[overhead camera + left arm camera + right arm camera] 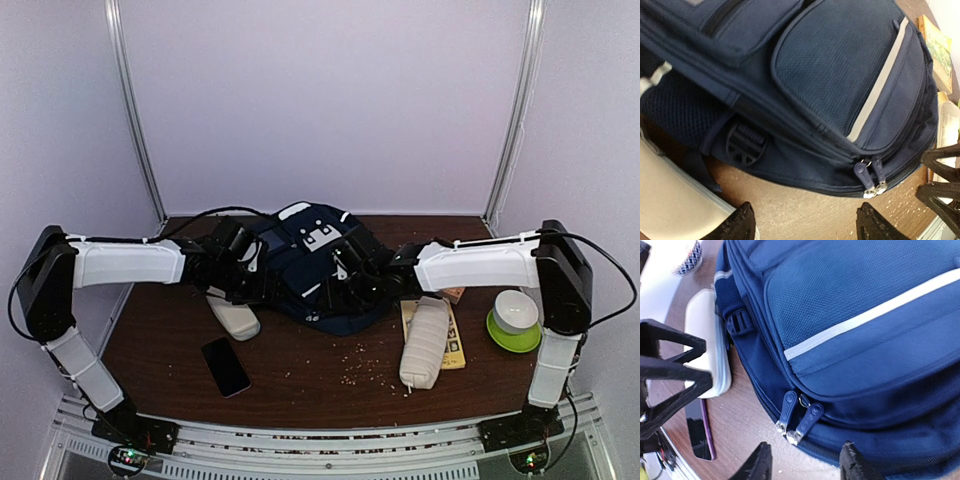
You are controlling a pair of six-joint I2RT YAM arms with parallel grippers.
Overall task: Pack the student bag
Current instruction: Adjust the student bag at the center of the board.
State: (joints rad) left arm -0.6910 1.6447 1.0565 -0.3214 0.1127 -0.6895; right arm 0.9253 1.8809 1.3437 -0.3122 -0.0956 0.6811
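The student bag (305, 262), navy with thin white stripes, lies flat in the middle of the table. Its two zipper pulls (870, 175) sit together at the near edge, also seen from the right wrist as zipper pulls (797, 416). My left gripper (807, 229) hovers low at the bag's left side, open, with bare table between its fingertips (740, 222). My right gripper (805, 466) is open just in front of the pulls, touching nothing. In the top view the left gripper (255, 282) and right gripper (350, 282) flank the bag.
A pale case (233, 318) lies by the left gripper and a black phone (225, 366) lies nearer the front. On the right are a beige pouch (425, 343) on a yellow booklet (452, 340), a white bowl on a green plate (515, 322), and crumbs scattered at the front.
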